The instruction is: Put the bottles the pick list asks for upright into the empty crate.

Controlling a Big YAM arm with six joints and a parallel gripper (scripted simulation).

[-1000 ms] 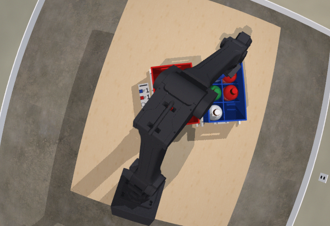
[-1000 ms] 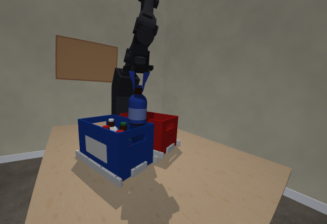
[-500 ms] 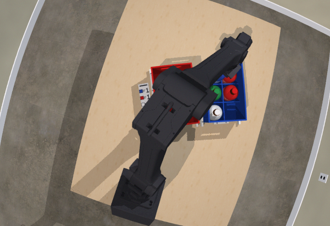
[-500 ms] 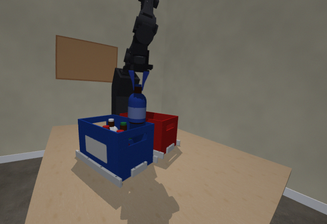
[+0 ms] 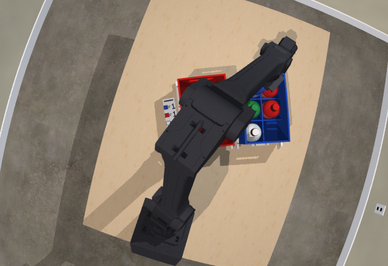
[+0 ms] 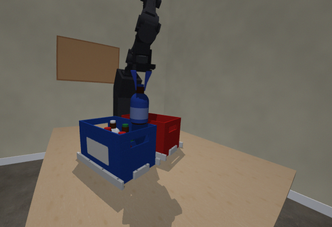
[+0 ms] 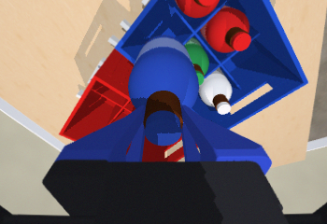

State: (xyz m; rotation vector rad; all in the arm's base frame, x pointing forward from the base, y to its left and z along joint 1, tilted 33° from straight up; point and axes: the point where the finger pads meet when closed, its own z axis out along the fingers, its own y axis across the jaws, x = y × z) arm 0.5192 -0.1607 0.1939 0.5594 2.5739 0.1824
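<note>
Hand pinching blue bottle by its neck, upright above blue crate; wrist view: white bottle at bottle's four o'clock.

Black arm—blue claw fingers
</note>
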